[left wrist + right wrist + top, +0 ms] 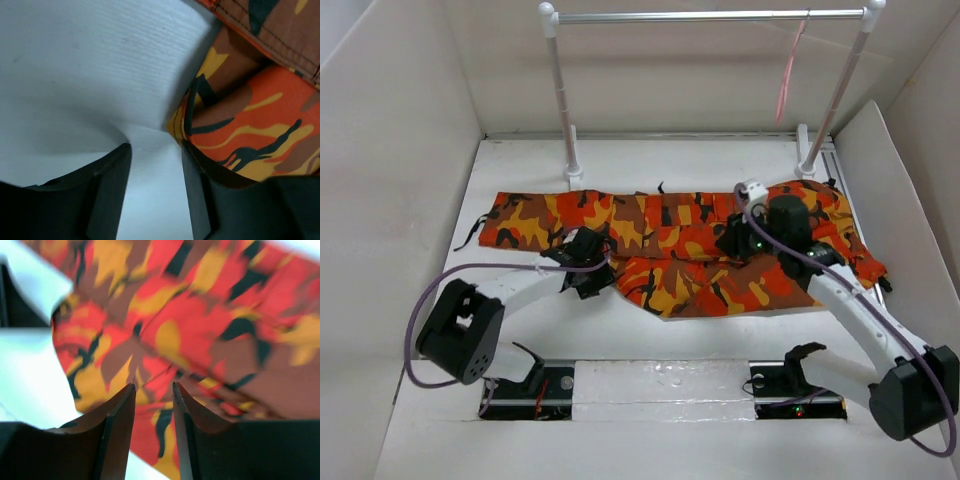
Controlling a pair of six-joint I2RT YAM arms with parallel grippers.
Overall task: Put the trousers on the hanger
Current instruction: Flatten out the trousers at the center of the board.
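The camouflage trousers (pixel 670 225) lie flat across the white table (pixel 520 330), partly folded, with one leg end at the far left. The thin pink hanger (pixel 787 75) hangs from the metal rail (pixel 710 16) at the back right. My left gripper (pixel 588 268) is open and low over the trousers' front edge; in the left wrist view (pixel 155 145) bare table shows between its jaws and the cloth (pixel 250 115) lies just beside the right finger. My right gripper (pixel 736 240) is open well above the trousers (pixel 200 315), its jaws (pixel 154 385) empty.
The rail stands on two white posts (pixel 563 110) (pixel 835 100) at the back. White walls close in the left, back and right sides, and a slanted white board (pixel 885 180) stands close to the right arm.
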